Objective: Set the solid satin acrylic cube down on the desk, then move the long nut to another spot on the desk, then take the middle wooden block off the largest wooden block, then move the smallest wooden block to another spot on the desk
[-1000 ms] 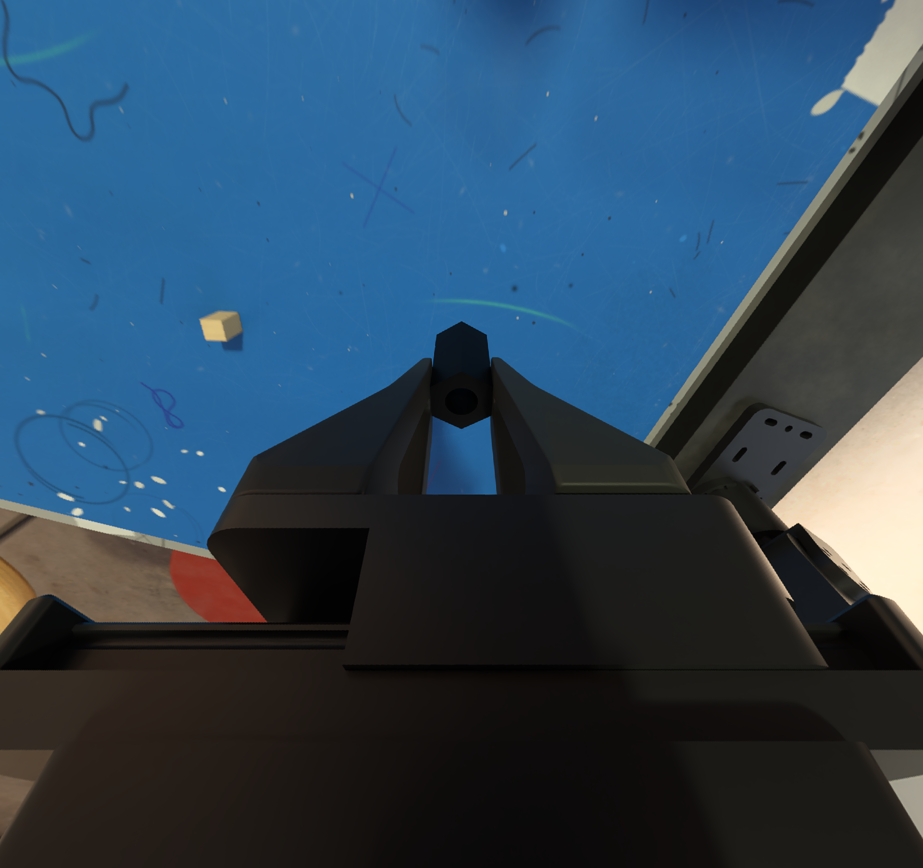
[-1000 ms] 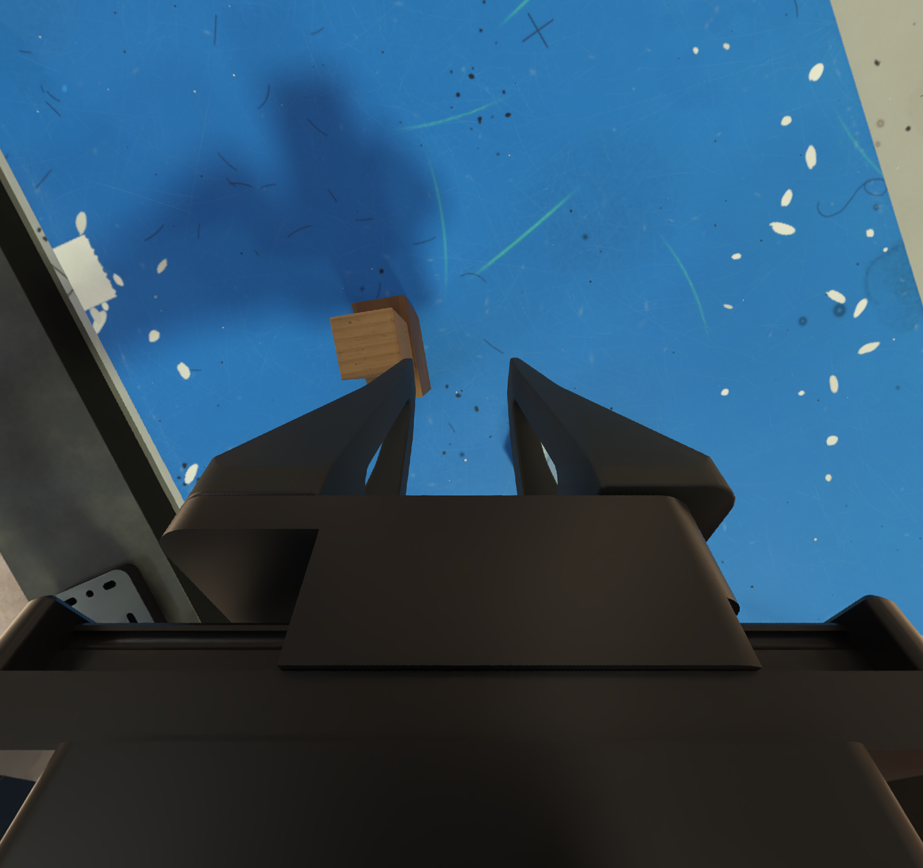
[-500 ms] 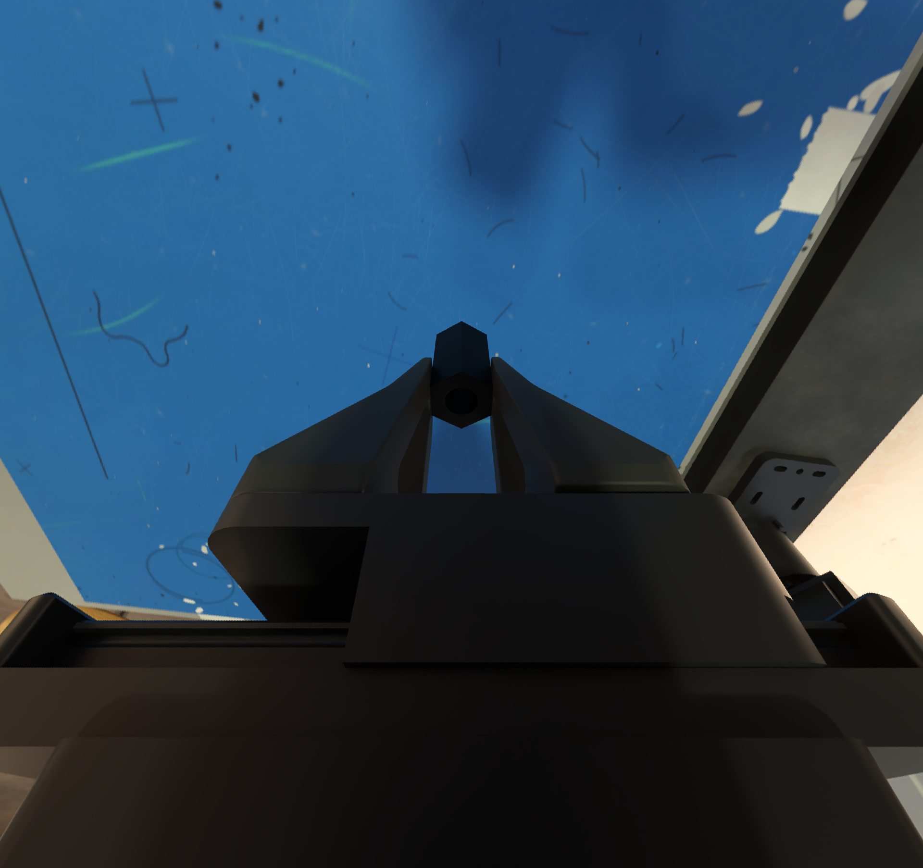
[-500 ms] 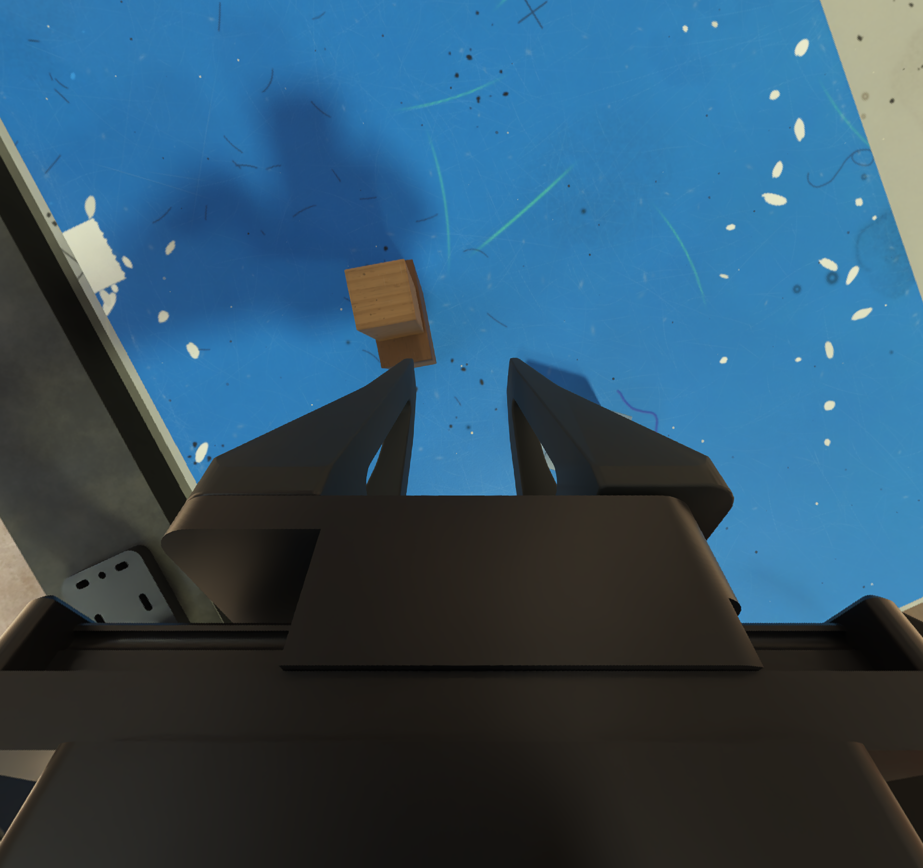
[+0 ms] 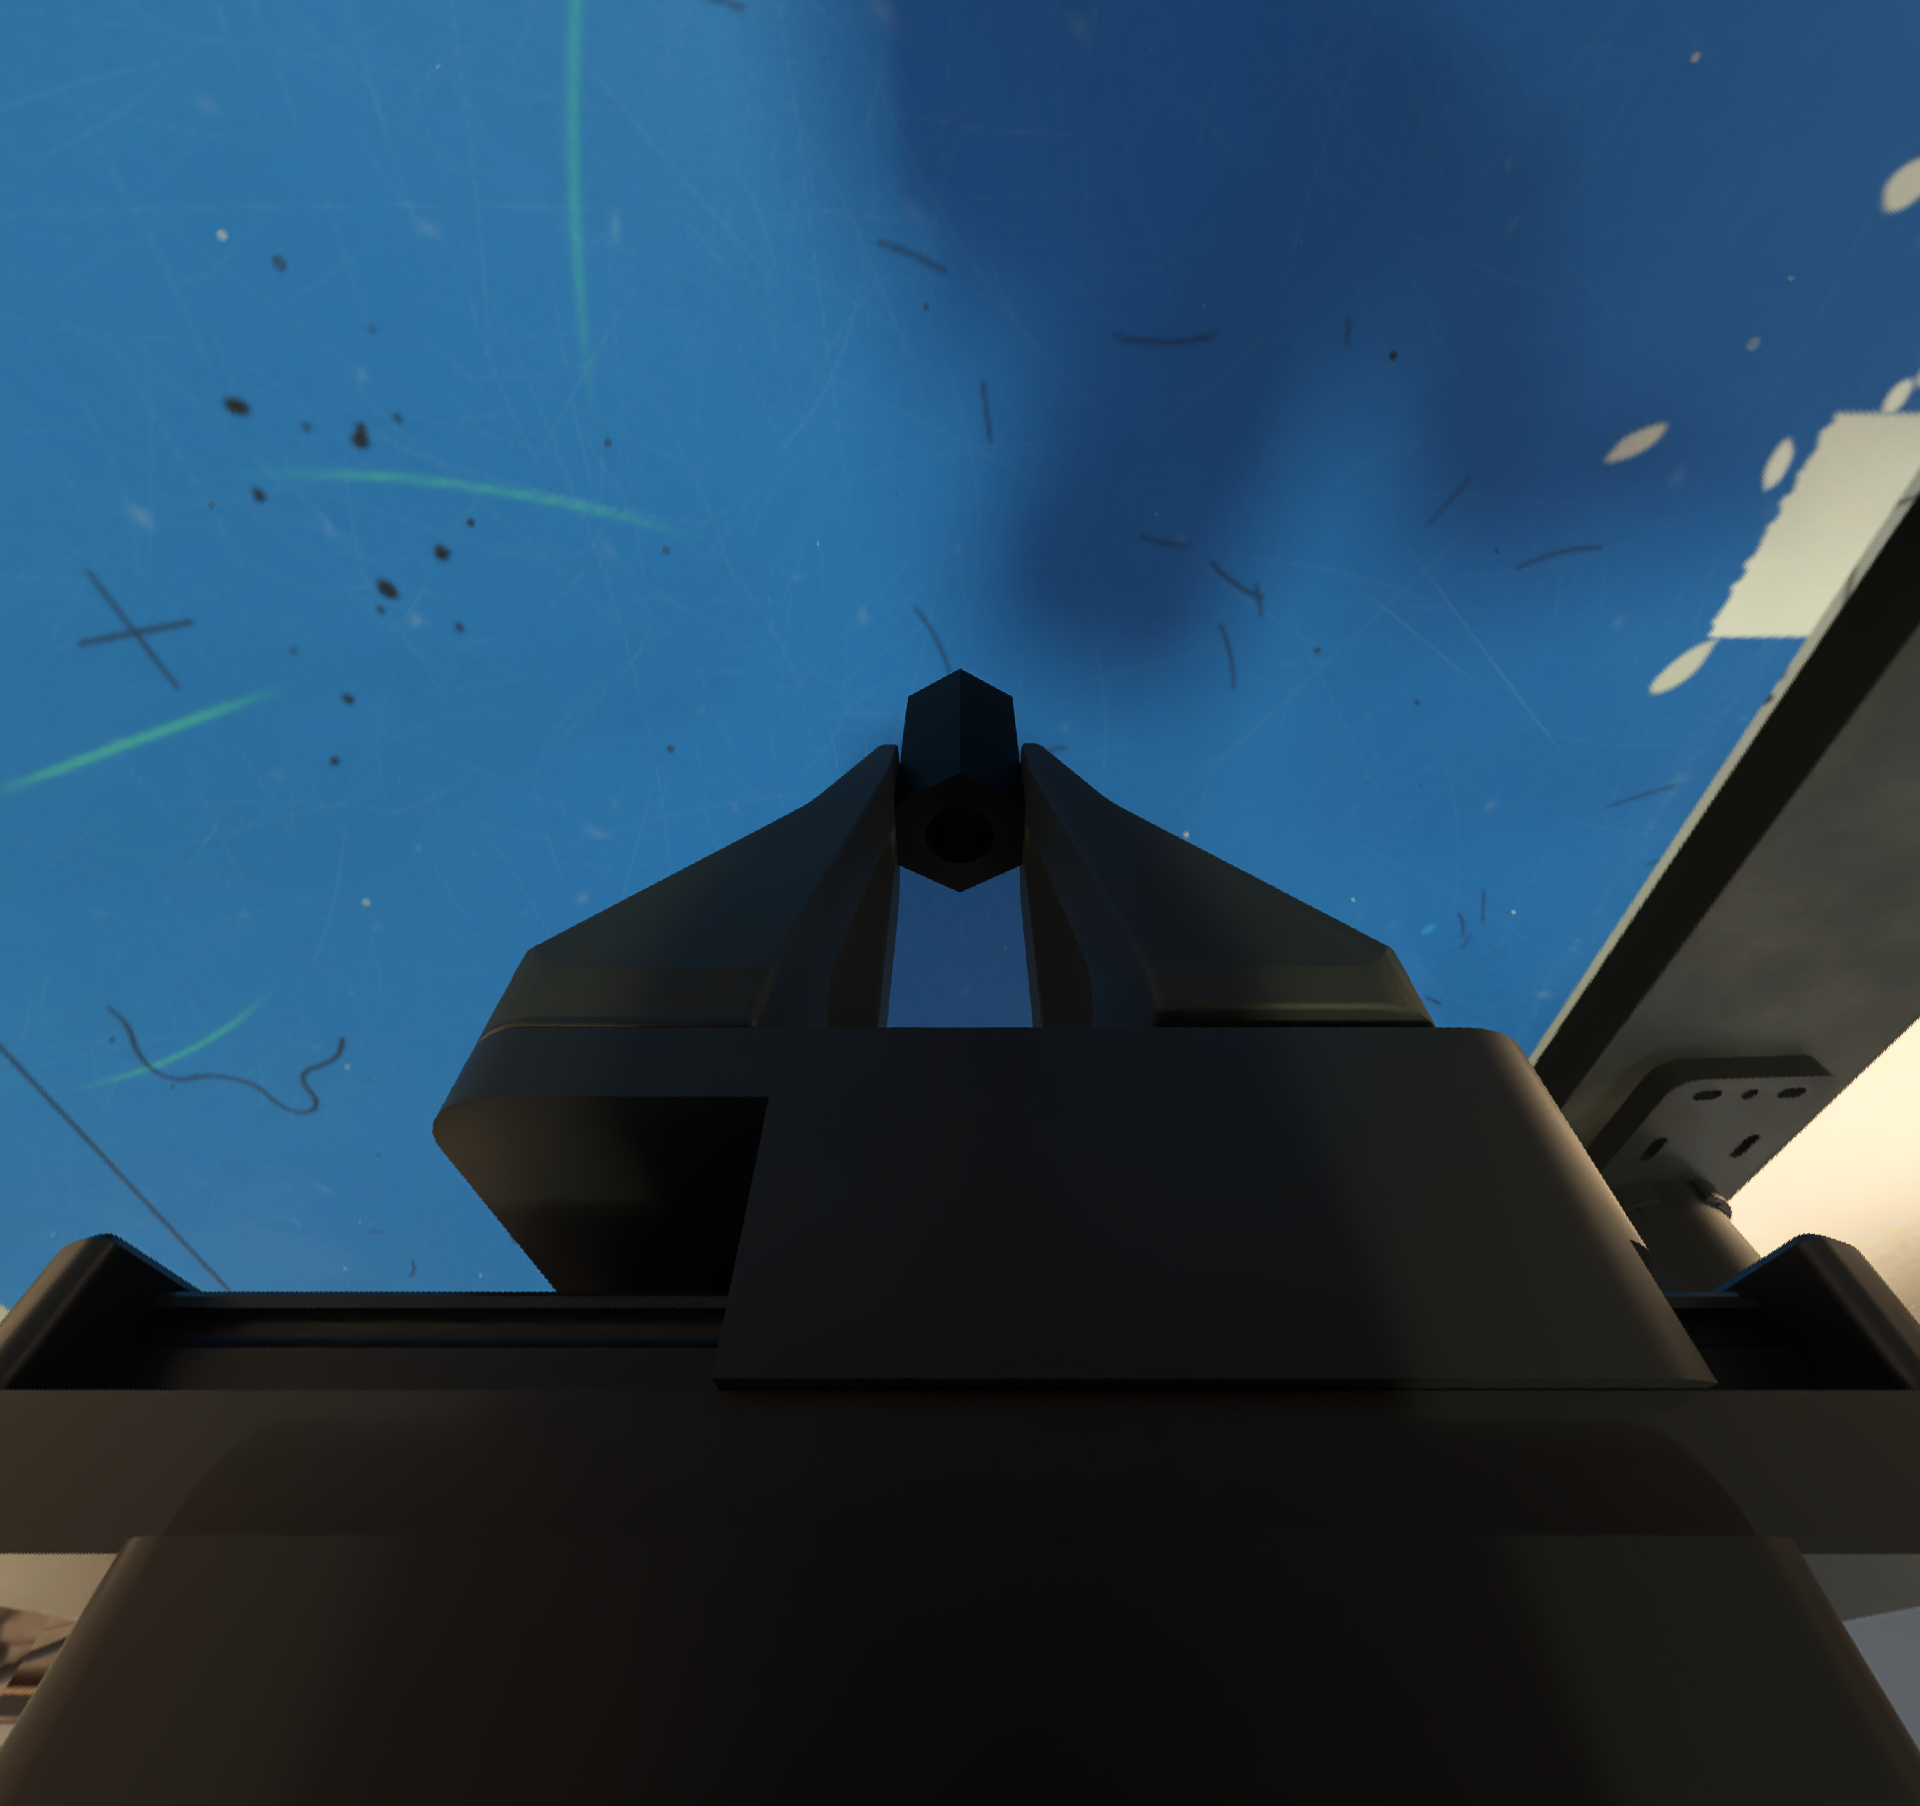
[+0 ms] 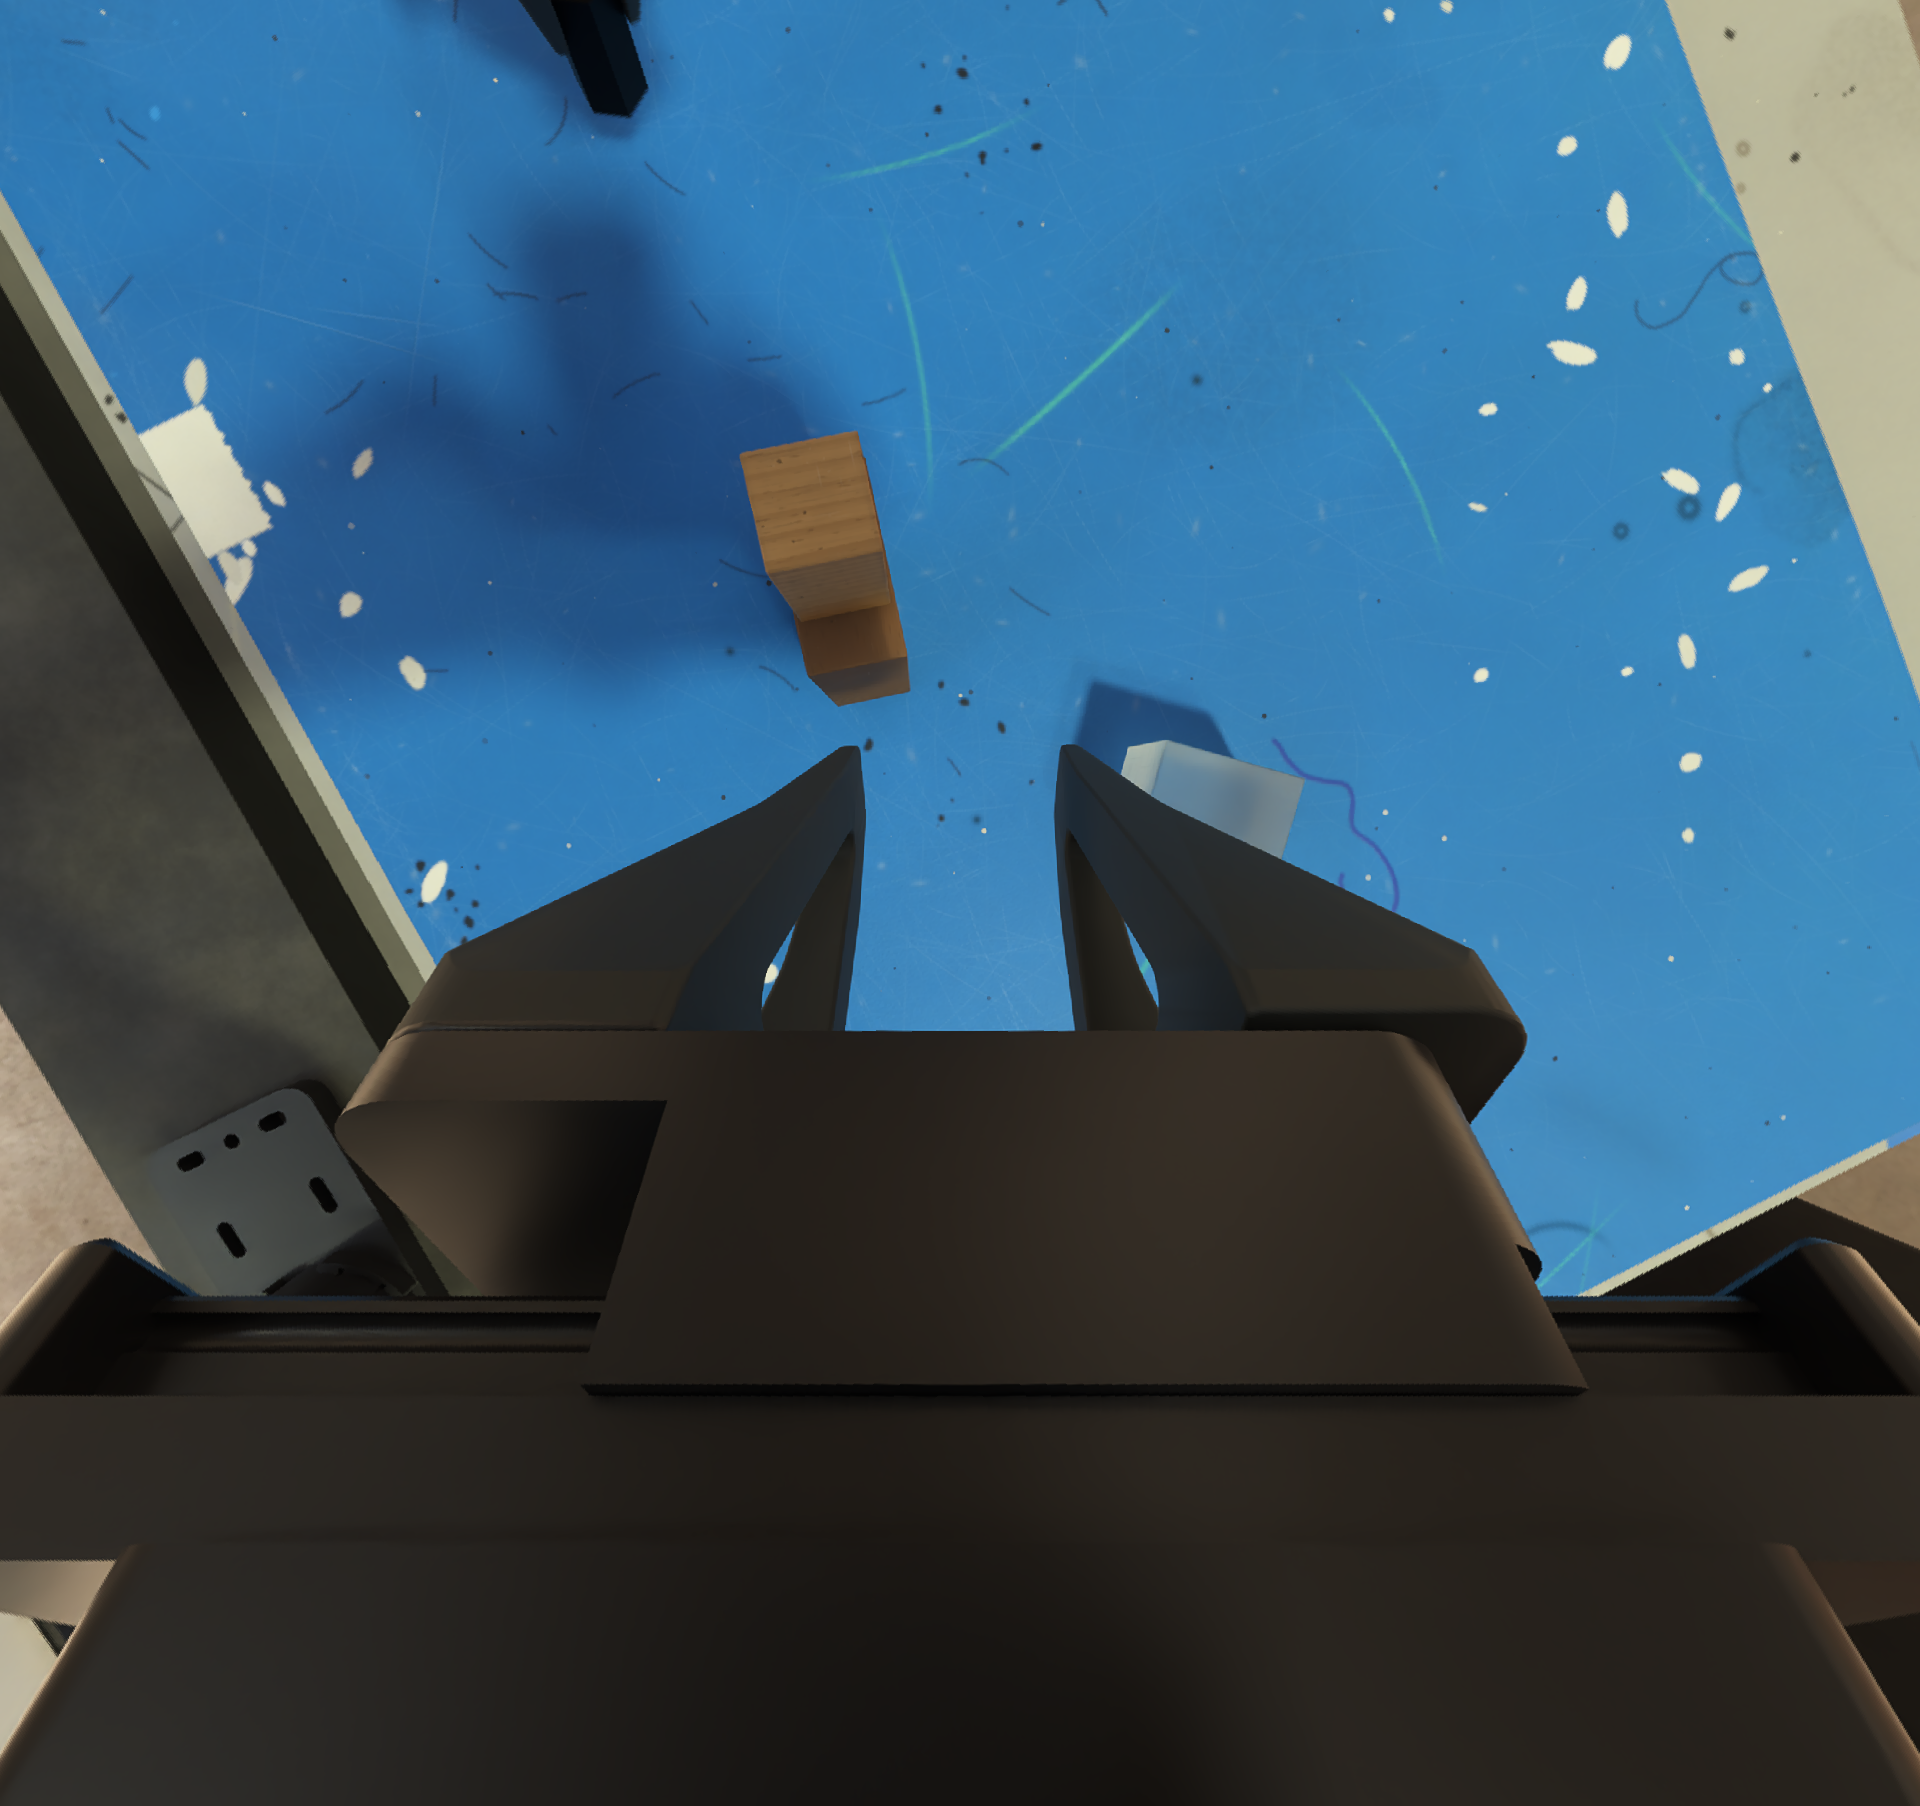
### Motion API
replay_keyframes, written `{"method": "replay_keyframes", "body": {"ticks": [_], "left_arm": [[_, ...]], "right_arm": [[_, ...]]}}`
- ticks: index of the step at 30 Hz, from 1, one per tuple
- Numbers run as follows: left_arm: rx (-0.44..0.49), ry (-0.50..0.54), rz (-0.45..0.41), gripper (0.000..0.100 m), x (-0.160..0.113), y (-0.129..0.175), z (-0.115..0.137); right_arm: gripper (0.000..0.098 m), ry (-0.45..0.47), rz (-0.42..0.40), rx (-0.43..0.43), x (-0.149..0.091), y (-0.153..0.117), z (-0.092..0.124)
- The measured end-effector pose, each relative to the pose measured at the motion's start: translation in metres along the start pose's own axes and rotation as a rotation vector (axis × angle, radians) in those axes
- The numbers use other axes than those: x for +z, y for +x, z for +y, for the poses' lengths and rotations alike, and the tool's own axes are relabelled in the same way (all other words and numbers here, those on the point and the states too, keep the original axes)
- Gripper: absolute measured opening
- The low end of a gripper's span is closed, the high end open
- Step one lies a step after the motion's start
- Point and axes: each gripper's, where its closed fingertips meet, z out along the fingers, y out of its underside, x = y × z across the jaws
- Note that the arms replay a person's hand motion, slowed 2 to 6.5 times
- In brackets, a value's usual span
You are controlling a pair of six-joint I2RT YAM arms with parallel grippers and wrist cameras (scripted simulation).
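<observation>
My left gripper (image 5: 959, 769) is shut on the long black hexagonal nut (image 5: 958, 790) and holds it above the blue desk mat (image 5: 520, 302). In the right wrist view that gripper and the nut (image 6: 608, 57) show at the top left, above the mat. My right gripper (image 6: 958, 759) is open and empty, high above the mat. Two stacked wooden blocks stand ahead of its left finger: the middle block (image 6: 816, 520) on the largest block (image 6: 862, 655). The pale satin acrylic cube (image 6: 1226, 795) sits on the mat, just behind my right finger. The smallest wooden block is out of view.
The desk's edge and dark frame (image 5: 1766, 800) run along the right of the left wrist view, with a grey bracket (image 5: 1714, 1122) below. In the right wrist view the frame (image 6: 156, 717) runs down the left. A white patch (image 6: 203, 483) marks the mat there.
My left gripper has carried the nut across the mat; the small wooden block slid out of its view. My right gripper has risen and pulled back, bringing the acrylic cube and left gripper into view.
</observation>
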Motion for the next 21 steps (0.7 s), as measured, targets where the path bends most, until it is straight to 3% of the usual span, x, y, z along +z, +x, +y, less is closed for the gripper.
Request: {"method": "replay_keyframes", "body": {"ticks": [10, 21], "left_arm": [[0.012, -0.036, 0.035, 0.019, 0.034, -0.005, -0.008], [0.014, -0.043, 0.044, 0.019, 0.043, -0.007, -0.009]], "right_arm": [[0.0308, -0.002, 0.010, 0.003, -0.007, -0.002, 0.009], [0.0305, -0.002, 0.000, 0.021, -0.004, -0.003, 0.018]]}}
